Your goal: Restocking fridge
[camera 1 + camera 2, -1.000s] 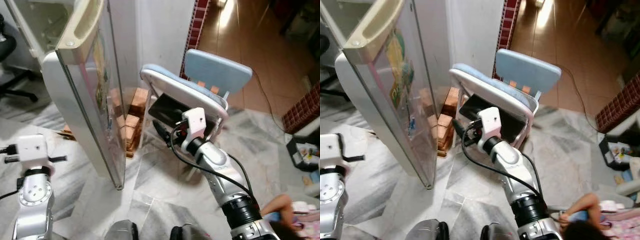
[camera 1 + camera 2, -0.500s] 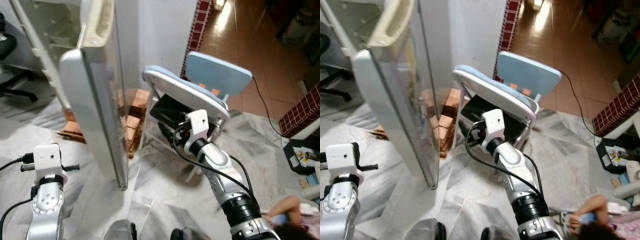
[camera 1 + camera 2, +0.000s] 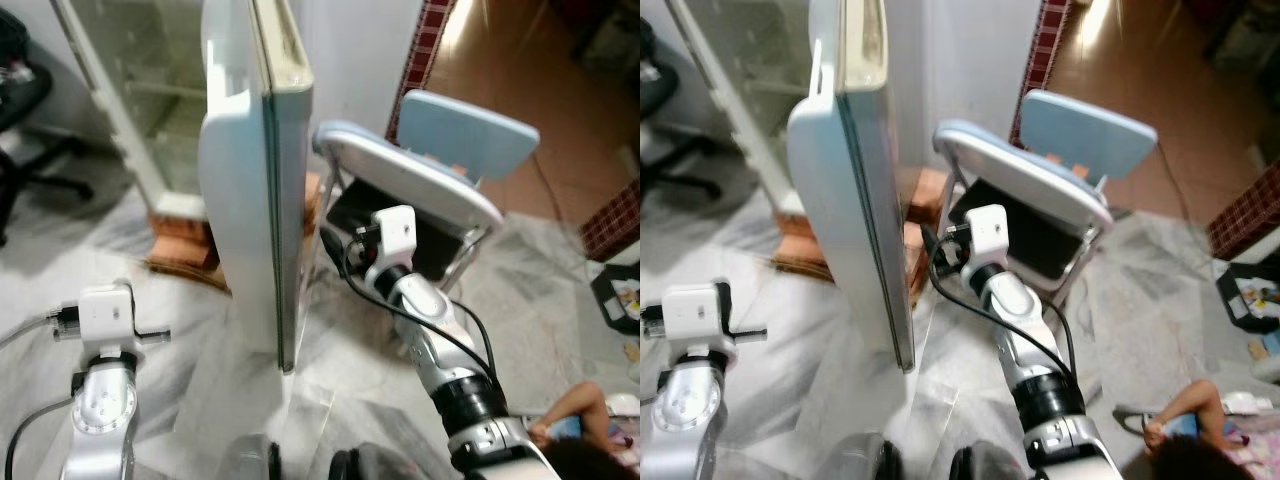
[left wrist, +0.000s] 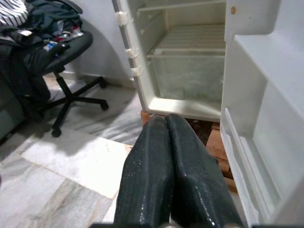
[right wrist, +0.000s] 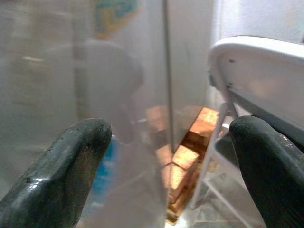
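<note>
The white fridge door [image 3: 250, 200] stands open and shows edge-on in the eye views. Behind it at the upper left is the fridge cabinet [image 3: 150, 70]. Its shelves [image 4: 190, 42] and the door racks [image 4: 266, 118] hold nothing. My left gripper [image 4: 165, 121] is shut on nothing and points at the open cabinet from low on the door's inner side. My right gripper [image 5: 166, 142] is open, close to the door's outer face, between the door and a light-blue chair [image 3: 440, 170]. The right arm [image 3: 430, 320] reaches forward from the lower right.
Orange bricks [image 4: 216, 142] lie under the fridge. A black office chair [image 4: 57, 52] piled with clothes stands to the left. A person's arm [image 3: 580, 410] is on the floor at the lower right, and a red brick-tiled wall [image 3: 430, 50] stands behind the blue chair.
The door has swung further open, so it now shows edge-on instead of its stickered face, and more of the cabinet shows. My right gripper stays beside the door's outer face.
</note>
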Controlling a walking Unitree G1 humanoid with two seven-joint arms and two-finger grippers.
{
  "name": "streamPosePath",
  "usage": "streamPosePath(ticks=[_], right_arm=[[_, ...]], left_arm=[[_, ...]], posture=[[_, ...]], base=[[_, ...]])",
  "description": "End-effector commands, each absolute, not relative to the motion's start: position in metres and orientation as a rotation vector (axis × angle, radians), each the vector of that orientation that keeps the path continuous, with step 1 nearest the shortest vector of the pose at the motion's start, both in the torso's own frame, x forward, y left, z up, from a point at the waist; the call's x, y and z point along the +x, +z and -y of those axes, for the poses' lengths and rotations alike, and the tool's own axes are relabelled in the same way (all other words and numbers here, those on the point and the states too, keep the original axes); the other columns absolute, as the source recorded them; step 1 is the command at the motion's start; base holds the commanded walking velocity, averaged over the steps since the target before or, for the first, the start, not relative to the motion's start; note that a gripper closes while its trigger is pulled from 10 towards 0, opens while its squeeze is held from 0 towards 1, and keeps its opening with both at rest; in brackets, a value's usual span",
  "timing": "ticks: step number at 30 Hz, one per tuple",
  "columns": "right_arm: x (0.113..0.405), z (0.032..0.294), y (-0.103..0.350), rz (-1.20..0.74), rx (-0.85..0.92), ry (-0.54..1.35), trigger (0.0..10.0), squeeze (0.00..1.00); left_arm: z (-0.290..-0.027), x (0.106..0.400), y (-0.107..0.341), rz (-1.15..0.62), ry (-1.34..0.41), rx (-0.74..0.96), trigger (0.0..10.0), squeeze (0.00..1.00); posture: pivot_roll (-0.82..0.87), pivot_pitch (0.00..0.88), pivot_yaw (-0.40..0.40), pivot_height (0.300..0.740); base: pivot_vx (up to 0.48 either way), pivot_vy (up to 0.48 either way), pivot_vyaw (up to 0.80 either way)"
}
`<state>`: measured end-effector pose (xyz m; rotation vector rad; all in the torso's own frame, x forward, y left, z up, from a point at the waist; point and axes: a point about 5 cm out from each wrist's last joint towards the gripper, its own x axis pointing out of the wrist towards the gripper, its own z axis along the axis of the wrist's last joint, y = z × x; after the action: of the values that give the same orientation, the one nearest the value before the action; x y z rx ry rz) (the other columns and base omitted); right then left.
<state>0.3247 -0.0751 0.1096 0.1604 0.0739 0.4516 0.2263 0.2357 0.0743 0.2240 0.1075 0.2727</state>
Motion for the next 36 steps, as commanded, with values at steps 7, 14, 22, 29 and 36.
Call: streamPosePath(ticks=[7, 14, 22, 29, 36], right_arm=[[0.304, -0.015, 0.182, -0.008, 0.5, 0.943, 10.0, 0.0], [0.292, -0.017, 0.173, -0.014, 0.408, 1.026, 10.0, 0.0], [0.316, 0.028, 0.134, -0.099, 0.25, 0.744, 10.0, 0.0], [0.321, 0.061, 0.133, -0.081, 0.118, 0.632, 10.0, 0.0], [0.32, 0.087, 0.119, -0.061, 0.003, 0.568, 10.0, 0.0]], left_arm=[[-0.234, 0.224, 0.071, -0.122, 0.258, 0.233, 10.0, 0.0], [-0.234, 0.223, 0.071, -0.122, 0.263, 0.236, 10.0, 0.0], [-0.233, 0.224, 0.072, -0.12, 0.262, 0.227, 10.0, 0.0], [-0.217, 0.232, 0.089, -0.074, 0.159, 0.248, 10.0, 0.0], [-0.206, 0.231, 0.091, -0.056, 0.136, 0.191, 10.0, 0.0]], posture=[[0.07, 0.098, -0.035, 0.735], [0.08, 0.1, -0.044, 0.735], [0.07, 0.111, -0.033, 0.735], [0.08, 0.131, -0.021, 0.735], [0.06, 0.12, -0.019, 0.735]], base=[[0.0, 0.0, 0.0], [0.0, 0.0, 0.0], [0.0, 0.0, 0.0], [0.0, 0.0, 0.0], [0.0, 0.0, 0.0]])
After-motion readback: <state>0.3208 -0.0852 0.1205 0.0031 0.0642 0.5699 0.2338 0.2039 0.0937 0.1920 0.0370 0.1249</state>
